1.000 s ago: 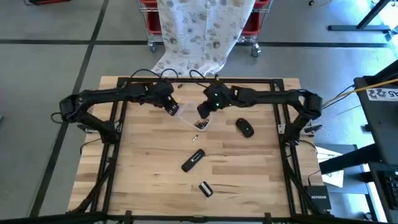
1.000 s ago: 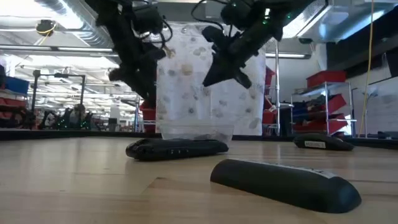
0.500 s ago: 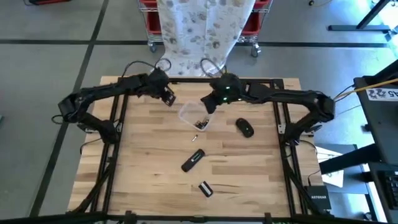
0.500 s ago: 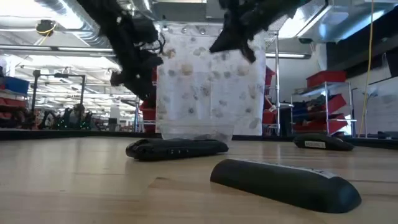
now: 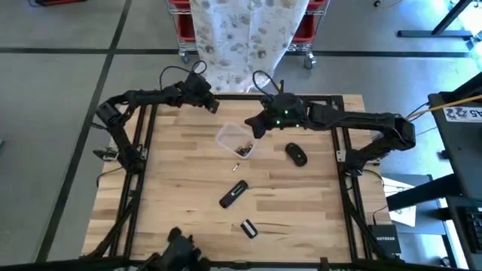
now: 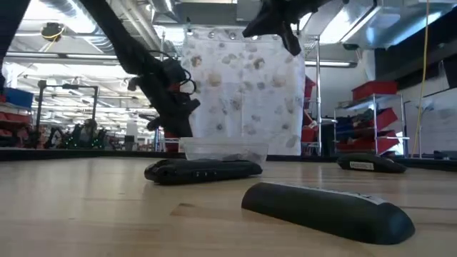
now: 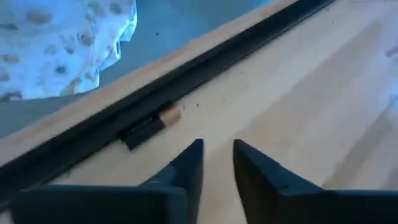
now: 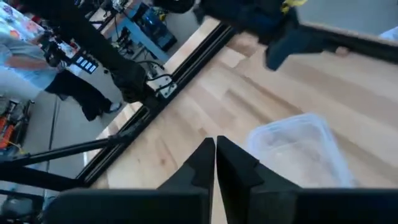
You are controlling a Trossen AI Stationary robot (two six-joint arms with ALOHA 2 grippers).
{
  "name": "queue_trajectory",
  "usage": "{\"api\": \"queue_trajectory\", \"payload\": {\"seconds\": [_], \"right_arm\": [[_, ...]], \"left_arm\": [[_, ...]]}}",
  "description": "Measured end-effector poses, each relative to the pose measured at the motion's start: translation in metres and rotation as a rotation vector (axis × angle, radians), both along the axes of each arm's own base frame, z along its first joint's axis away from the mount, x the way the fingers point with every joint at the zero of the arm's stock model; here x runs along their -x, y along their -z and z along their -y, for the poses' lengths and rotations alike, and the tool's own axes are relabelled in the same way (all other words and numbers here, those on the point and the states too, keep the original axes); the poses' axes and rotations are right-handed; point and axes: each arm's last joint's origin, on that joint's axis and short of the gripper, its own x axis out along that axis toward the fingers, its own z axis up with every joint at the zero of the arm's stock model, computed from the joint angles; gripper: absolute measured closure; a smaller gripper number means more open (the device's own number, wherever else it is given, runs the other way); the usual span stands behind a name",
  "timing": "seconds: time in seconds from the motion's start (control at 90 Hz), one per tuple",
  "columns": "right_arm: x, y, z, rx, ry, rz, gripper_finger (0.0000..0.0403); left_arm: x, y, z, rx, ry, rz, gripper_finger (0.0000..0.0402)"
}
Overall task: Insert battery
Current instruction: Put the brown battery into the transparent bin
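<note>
A black remote (image 5: 233, 194) lies mid-table, with its loose cover (image 5: 248, 228) nearer the front edge. A small battery (image 5: 236, 167) rests on the wood just before a clear tub (image 5: 232, 139) that holds more small parts. Another battery (image 7: 155, 122), dark with a copper end, lies against the black rail at the far edge. My left gripper (image 7: 217, 163) hovers just short of that battery, slightly open and holding nothing. My right gripper (image 8: 216, 155) hangs high over the tub's far right side (image 5: 256, 126), shut and holding nothing.
A black mouse (image 5: 296, 154) sits right of the tub. The black frame rail (image 5: 241, 96) runs along the far edge, with a spotted cloth (image 5: 241, 38) hanging behind it. A dark shape (image 5: 177, 252) shows at the near edge. Bare wood lies left of the remote.
My left gripper has left the tub, gone toward the table's far edge and dropped lower near the rail. My right gripper has risen from the tub and drawn a little toward the far edge. The tub, remote and cover have stayed put.
</note>
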Motion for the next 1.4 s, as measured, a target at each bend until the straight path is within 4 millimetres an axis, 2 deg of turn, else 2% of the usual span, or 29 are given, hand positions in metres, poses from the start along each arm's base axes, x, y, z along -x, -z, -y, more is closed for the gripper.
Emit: {"api": "queue_trajectory", "payload": {"seconds": [0.111, 0.267, 0.444, 0.7, 0.833, 0.967, 1.144, 1.4], "right_arm": [[-0.002, 0.0, -0.009, -0.029, 0.008, 0.005, 0.0402], [-0.002, 0.0, -0.01, -0.075, 0.031, 0.014, 0.0402], [-0.002, -0.001, -0.01, -0.112, 0.052, 0.026, 0.0402], [-0.003, -0.015, -0.01, -0.115, 0.054, 0.054, 0.0402], [-0.001, -0.022, -0.009, -0.086, 0.079, 0.037, 0.0402], [0.0, -0.021, -0.009, -0.072, 0.08, 0.012, 0.0402], [-0.002, -0.017, -0.009, -0.074, 0.08, -0.012, 0.0402], [-0.001, -0.017, -0.01, -0.096, 0.052, -0.016, 0.0402]], "left_arm": [[-0.004, 0.006, -0.003, -0.038, -0.003, -0.01, 0.0396], [-0.005, 0.021, -0.005, -0.072, -0.033, -0.105, 0.0401], [-0.009, 0.024, -0.008, -0.154, -0.027, -0.143, 0.0401], [-0.011, 0.05, -0.012, -0.104, -0.055, -0.187, 0.0401], [-0.016, 0.048, -0.012, -0.079, -0.045, -0.182, 0.0401], [-0.017, 0.039, -0.009, -0.002, -0.003, -0.169, 0.0401], [-0.019, 0.019, -0.015, -0.229, -0.118, -0.234, 0.0401], [-0.019, 0.042, -0.022, -0.169, -0.145, -0.228, 0.0401]]}}
